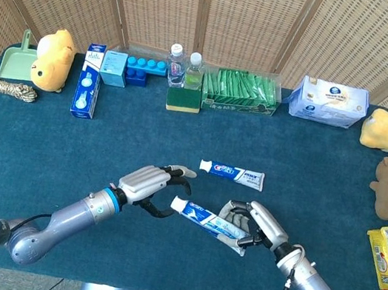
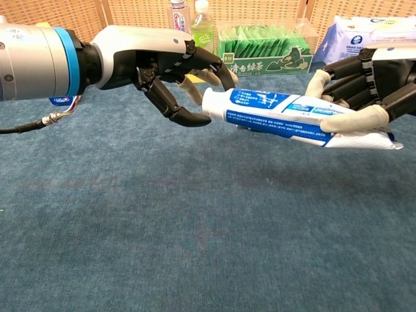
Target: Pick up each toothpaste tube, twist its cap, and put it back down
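toothpaste tube (image 2: 292,119) white and blue, crimped tail flattened.

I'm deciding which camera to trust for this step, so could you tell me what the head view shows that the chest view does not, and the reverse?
Only the head view shows the second toothpaste tube lying on the table, plus the plush toys, dustpan and rope at the edges. Only the chest view shows, close up, the left hand with its fingertips around the cap end of the held toothpaste tube, which is lifted clear of the cloth. Both show the right hand gripping that tube's tail, and the bottles and green packets at the back.
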Controlling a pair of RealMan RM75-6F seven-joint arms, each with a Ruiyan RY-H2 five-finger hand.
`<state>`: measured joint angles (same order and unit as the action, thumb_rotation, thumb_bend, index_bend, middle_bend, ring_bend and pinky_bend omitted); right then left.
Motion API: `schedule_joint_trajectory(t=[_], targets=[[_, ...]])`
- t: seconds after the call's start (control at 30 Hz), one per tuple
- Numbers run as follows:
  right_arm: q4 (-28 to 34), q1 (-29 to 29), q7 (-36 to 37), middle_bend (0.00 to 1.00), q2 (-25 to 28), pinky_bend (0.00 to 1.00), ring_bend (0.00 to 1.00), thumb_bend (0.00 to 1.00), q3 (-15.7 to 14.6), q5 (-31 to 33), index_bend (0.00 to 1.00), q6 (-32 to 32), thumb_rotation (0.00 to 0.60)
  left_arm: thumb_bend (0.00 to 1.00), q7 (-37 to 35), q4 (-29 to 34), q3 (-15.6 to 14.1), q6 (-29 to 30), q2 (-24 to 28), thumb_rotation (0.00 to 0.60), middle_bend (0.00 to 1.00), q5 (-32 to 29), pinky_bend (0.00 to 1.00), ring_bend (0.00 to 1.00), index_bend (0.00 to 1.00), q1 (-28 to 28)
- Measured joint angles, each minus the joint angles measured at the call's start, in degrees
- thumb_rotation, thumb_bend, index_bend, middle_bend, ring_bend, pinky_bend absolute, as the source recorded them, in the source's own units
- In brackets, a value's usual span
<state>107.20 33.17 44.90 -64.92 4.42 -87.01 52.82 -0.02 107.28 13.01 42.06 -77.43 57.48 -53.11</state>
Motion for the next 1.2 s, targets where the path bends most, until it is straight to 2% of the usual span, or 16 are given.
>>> schedule_joint_trajectory(t=[0.5,0.7,1.2], targets=[[-0.39,1.15,2.49,0.71,0.23,0.75,0.66,0.53,-0.76,-1.11,0.88,-0.66,0.6,0.29,-0.97,-0.47,0.26,1.18,-0.9,0.6,0.15,0.53,0.21,0.09,0.35,-0.39],[-0.61,1.28,2.73,0.71,0.29,0.75,0.66,0.53,-1.06,-0.93,0.88,-0.73,0.6,0.29,-1.11,-0.36,0.29,1.86,-0.93,0.6,0.15,0.78,0.21,0.09,0.31,-0.33],[-0.68,1.46,2.18,0.71,0.5,0.75,0.66,0.53,-1.77,-0.7,0.88,-0.88,0.6,0.29,-1.19,-0.25,-0.01,2.45,-0.75,0.6,0.16,0.77,0.22,0.09,0.39,-0.33]])
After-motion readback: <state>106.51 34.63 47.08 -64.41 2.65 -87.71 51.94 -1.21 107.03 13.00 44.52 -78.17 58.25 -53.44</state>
